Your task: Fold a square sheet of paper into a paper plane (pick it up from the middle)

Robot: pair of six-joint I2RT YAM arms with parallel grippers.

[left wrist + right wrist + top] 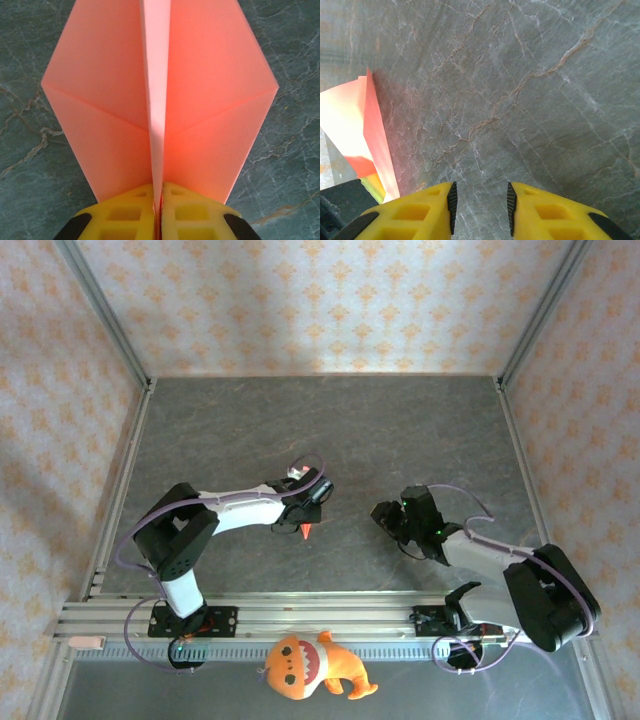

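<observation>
paper plane [100, 100]: pinched along centre crease between closed yellow fingers [125, 215] of left gripper [157, 192]; 2 wings spread either side, diagonal creases visible. located left of centre over grey table [400, 430], red tip pointing toward near edge. right gripper [480, 200]: jaws parted, nothing between, well apart from plane, aimed at table surface. orange plush toy [305, 665]: lying beyond near rail.

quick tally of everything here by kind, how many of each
folded red-pink paper: 1
orange plush toy: 1
grippers: 2, the left gripper and the right gripper
total: 4
</observation>
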